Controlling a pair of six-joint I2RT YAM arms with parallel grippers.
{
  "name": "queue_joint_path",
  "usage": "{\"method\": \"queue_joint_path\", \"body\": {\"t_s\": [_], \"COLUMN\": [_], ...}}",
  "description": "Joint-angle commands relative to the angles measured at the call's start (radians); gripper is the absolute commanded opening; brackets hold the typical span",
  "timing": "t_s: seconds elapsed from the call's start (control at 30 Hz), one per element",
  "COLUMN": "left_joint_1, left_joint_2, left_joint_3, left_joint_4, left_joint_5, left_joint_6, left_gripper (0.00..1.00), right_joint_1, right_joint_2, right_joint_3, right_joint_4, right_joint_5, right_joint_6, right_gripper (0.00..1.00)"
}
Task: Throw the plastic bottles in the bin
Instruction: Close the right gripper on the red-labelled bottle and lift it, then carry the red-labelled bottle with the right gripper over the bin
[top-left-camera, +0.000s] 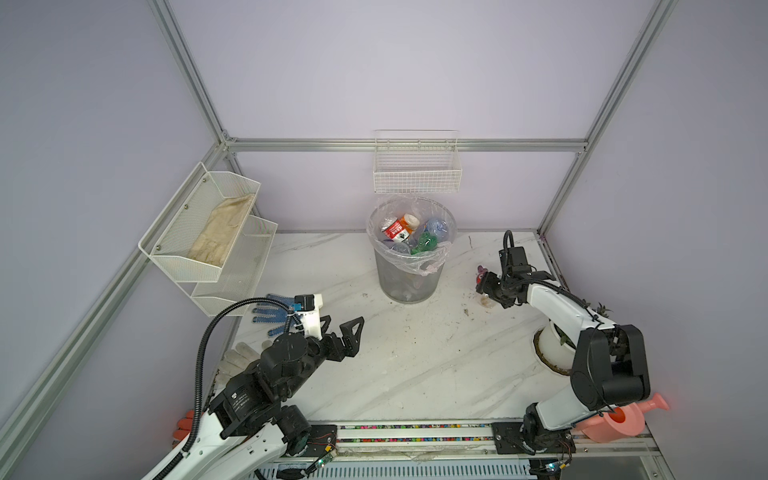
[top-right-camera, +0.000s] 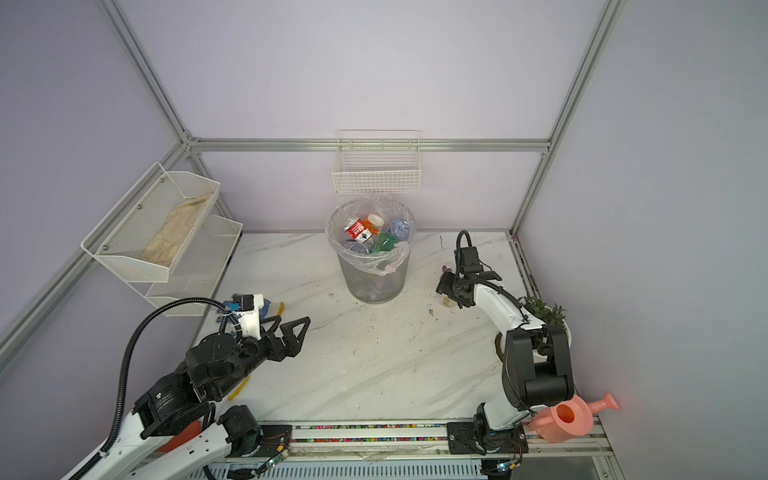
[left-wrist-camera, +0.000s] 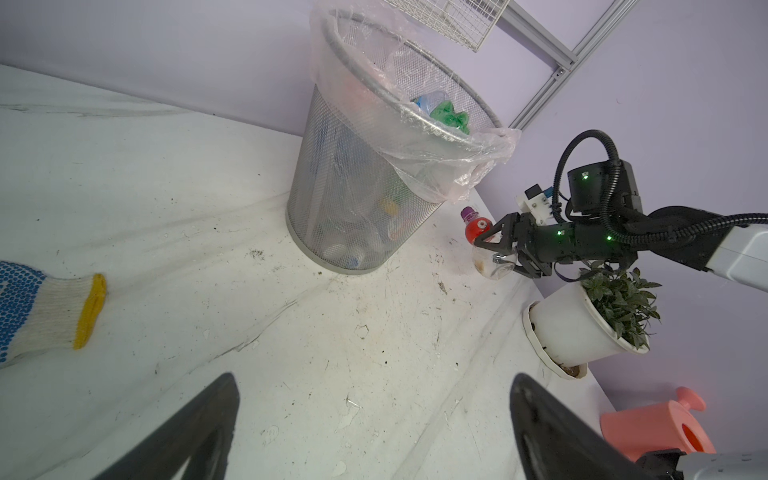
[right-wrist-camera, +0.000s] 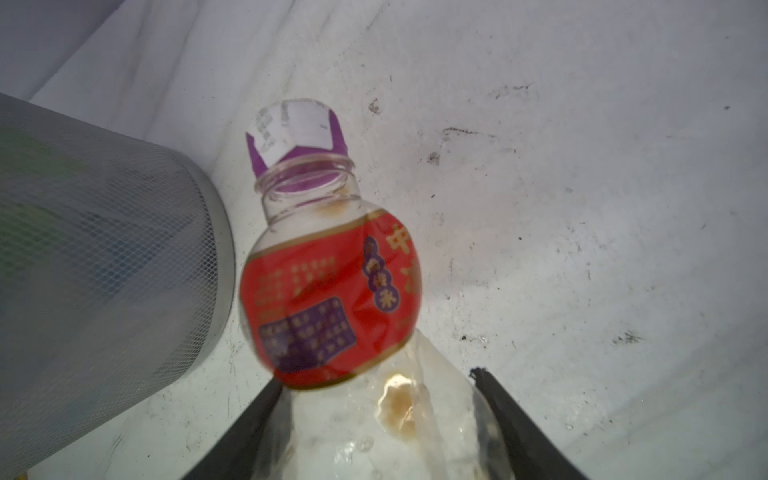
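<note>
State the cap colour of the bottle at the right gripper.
Purple cap, clearest in the right wrist view.

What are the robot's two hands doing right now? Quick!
Left gripper: open, holding nothing.
Right gripper: closed on the bottle.

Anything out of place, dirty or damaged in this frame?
Nothing looks spilled. The table is littered with dark specks and scuffs in front of the bin. The bottle in the right end effector has brown residue inside. A blue-dotted glove lies loose at the table's left edge.
</note>
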Motion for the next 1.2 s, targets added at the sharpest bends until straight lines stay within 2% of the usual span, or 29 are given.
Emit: {"method": "queue_joint_path", "body": {"t_s": [0.0, 0.23, 0.5, 0.7, 1.17], "left_joint_1": [-0.004, -0.006, -0.009, -0.014, -0.039], "left_joint_2": [0.005, 0.007, -0.009, -0.012, -0.013], "left_joint_3": [-0.029, -0.036, -0.075, -0.095, -0.138], "left_joint_4": [0.016, 0.016, 0.013, 0.013, 0.013], "left_joint_5": [0.009, 0.007, 0.023, 0.026, 0.028], "left_joint_6": [-0.008, -0.011, -0.043, -0.055, -0.086], "left_gripper": [1.00, 1.00, 1.00, 1.00, 1.00], "right_joint_1": [0.024, 0.108, 0.210, 0.247, 0.310], "right_joint_2": [-0.075, -0.198, -0.256, -0.301, -0.246], "right_joint_3": [0.047, 0.161, 0.324, 0.434, 0.715], "right_joint_4": [-0.043, -0.101, -0.184, -0.216, -0.287], "right_joint_5": [-0.009, 0.045, 0.165, 0.199, 0.149], "right_joint_6": [0.012, 0.062, 0.099, 0.107, 0.080], "right_gripper": [0.00, 0.00, 0.00, 0.00, 0.00]}}
